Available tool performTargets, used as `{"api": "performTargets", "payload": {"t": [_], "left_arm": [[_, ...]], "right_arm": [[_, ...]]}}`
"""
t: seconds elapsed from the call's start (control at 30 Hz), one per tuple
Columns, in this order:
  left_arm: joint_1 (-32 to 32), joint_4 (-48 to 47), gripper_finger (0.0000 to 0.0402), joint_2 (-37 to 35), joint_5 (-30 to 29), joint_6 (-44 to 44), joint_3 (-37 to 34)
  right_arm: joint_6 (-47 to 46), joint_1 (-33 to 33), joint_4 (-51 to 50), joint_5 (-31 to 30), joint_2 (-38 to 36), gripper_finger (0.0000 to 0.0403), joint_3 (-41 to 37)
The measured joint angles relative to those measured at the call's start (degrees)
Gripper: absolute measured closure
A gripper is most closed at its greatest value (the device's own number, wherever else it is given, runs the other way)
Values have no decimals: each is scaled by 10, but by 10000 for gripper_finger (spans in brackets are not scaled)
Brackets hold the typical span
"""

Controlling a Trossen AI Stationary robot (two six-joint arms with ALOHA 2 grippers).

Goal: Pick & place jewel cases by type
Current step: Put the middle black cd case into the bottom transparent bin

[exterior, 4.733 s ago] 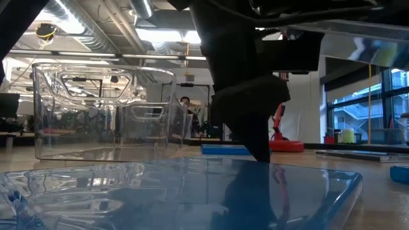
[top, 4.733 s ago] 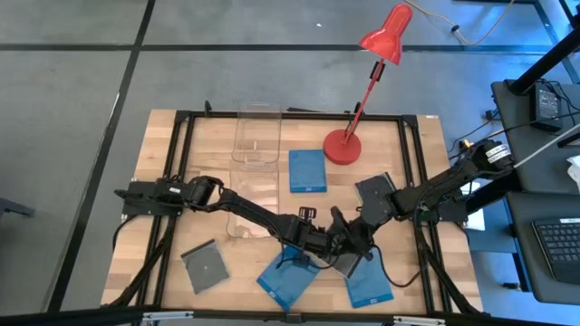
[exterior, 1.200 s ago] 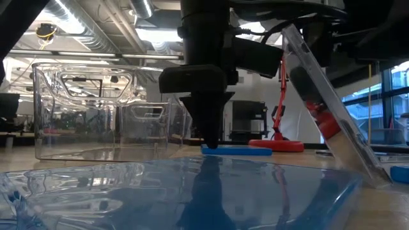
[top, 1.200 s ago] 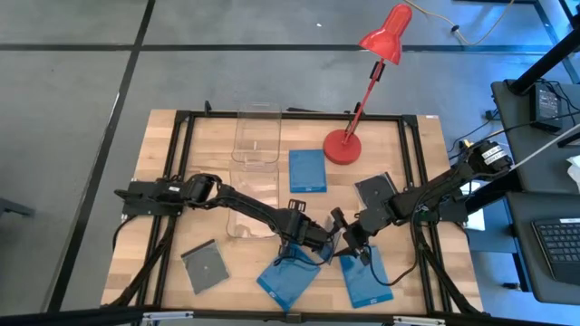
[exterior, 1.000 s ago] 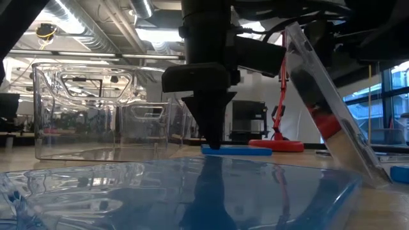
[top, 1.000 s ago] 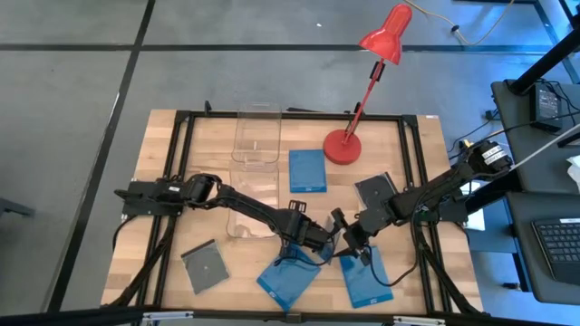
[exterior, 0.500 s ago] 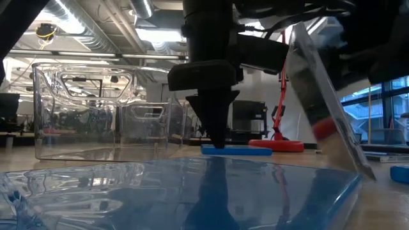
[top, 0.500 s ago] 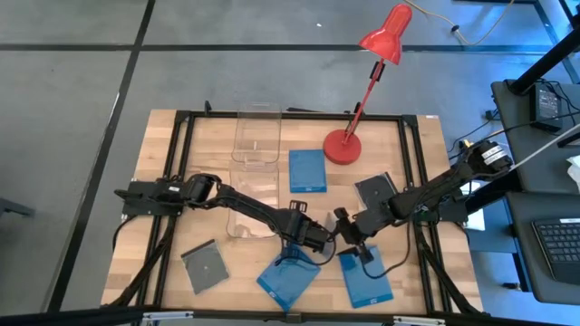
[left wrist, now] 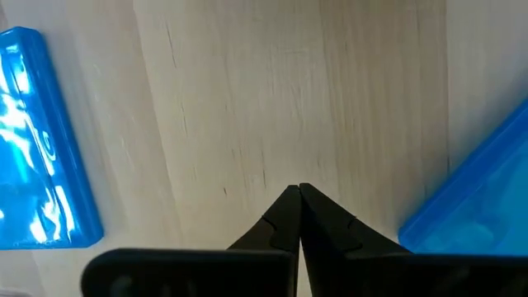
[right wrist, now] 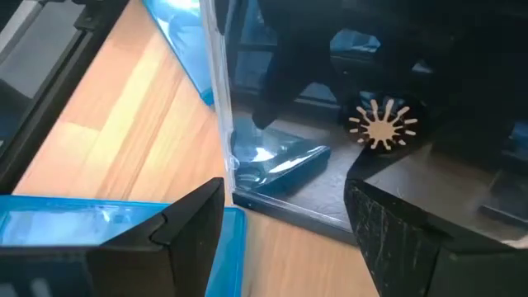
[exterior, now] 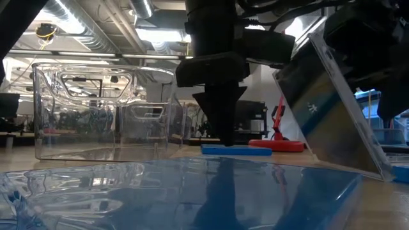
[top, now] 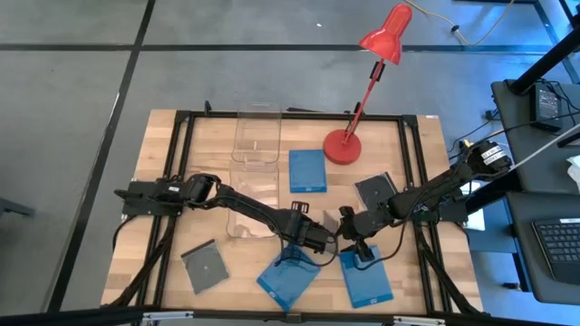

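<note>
My right gripper [top: 352, 237] is near the table's middle, part open around a transparent jewel case [exterior: 332, 108] with a dark tray, which tilts steeply above a blue case [top: 367, 279]. My left gripper [top: 317, 237] is shut and points straight down at bare wood [left wrist: 297, 124] between two blue cases. I cannot tell whether its tip [exterior: 223, 140] touches the table. Lying flat are a third blue case [top: 307, 170] and two grey cases [top: 205, 267], [top: 376, 190]. My right gripper holds the transparent case between its two fingers [right wrist: 194, 219]. One edge of the case [right wrist: 280, 206] spans the gap between them, and the pads themselves are hidden. The case tilts steeply, with its broad face [right wrist: 379, 124] turned toward the wrist camera. Whether its lower corner [exterior: 386, 176] rests on anything, I cannot tell.
Two clear plastic bins [top: 256, 136], [top: 249, 204] stand left of centre toward the far edge. A red desk lamp has its base [top: 343, 147] at the far side. A black frame [top: 181, 181] runs around the tabletop. Bare wood lies at the near left.
My right gripper has moved down with the case. The case has turned about and now shows more of its broad face in the low view. My left gripper has drifted a little toward the table's left and stayed shut.
</note>
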State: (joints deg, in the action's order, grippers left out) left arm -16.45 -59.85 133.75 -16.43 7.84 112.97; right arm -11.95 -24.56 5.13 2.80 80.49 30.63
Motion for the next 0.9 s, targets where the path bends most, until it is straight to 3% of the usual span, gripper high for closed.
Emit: {"api": "performTargets", "payload": {"t": [0.33,0.5,0.9], "left_arm": [[0,0,398,0,0,0,0],[0,0,398,0,-2,0,0],[1,18,398,0,-5,-6,-1]], "right_arm": [[-1,0,-42,-74,-37,148,1],[-44,0,-86,-105,-53,148,1],[-28,0,-176,-135,-41,148,1]]}}
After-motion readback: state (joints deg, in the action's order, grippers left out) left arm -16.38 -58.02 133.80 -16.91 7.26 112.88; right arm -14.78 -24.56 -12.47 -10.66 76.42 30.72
